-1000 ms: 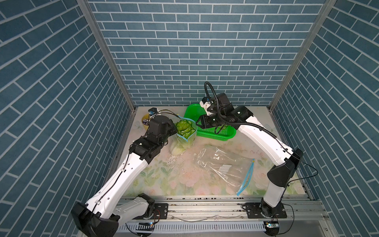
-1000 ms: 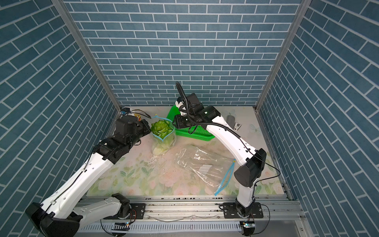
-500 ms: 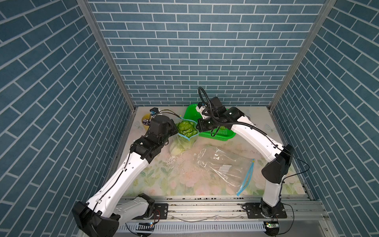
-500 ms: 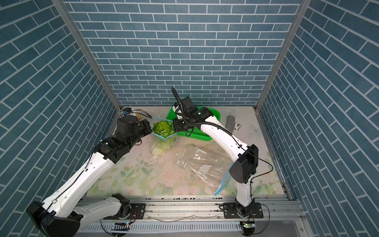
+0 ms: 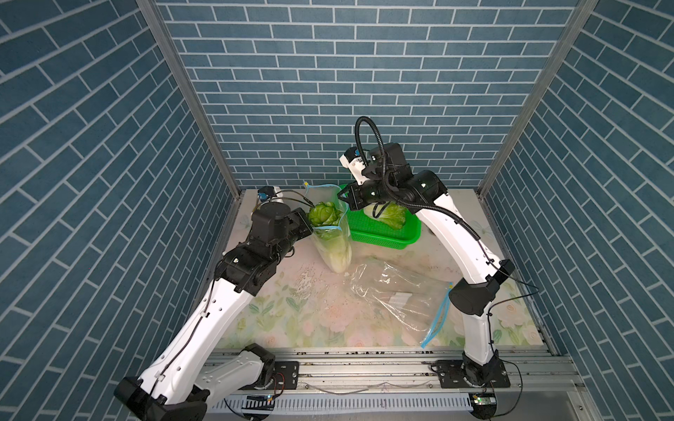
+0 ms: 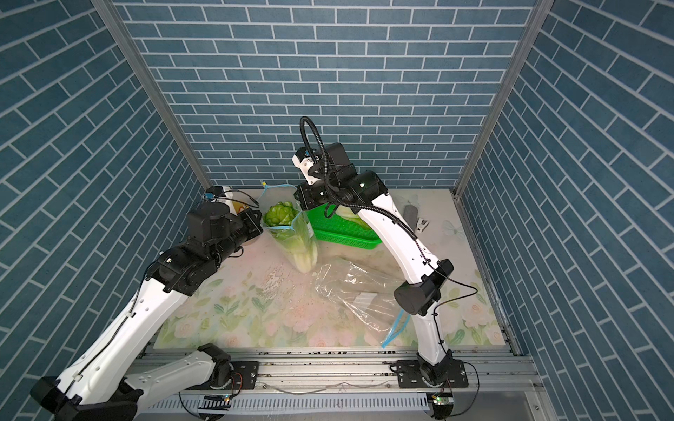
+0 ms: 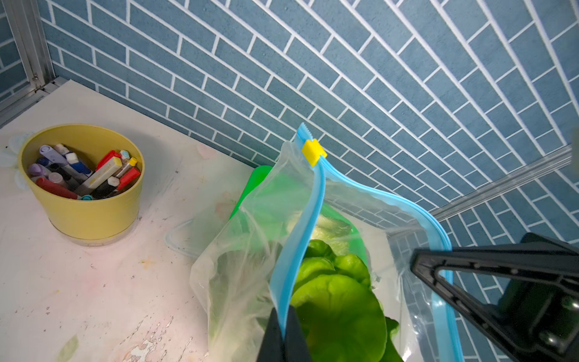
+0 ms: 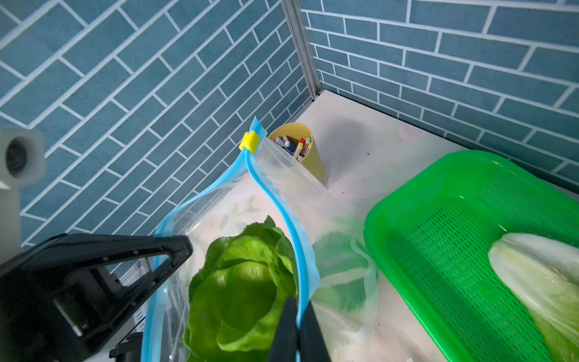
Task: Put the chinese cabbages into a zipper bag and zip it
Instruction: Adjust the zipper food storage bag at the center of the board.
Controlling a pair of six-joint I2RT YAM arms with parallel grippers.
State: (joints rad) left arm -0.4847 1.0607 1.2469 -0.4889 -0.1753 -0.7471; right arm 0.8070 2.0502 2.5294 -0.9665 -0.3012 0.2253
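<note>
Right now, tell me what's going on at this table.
The two arms hold a zipper bag upright and open: the left gripper is shut on one zip strip, the right gripper on the opposite strip. A cabbage stands inside, leaves up. In the green basket lies another cabbage. The yellow slider sits at the zip's end, so nothing is zipped yet. A spare bag lies flat nearby.

Beside the zipper bag [image 5: 335, 248], the basket cabbage [image 5: 393, 215] is half hidden under the right arm [image 5: 448, 226]. Behind the bag, the pen cup [image 8: 313, 164] is partly covered by it. At the bag's rim, the left fingers [image 7: 297, 340] and right fingers [image 8: 313, 340] run off the picture's edge.
</note>
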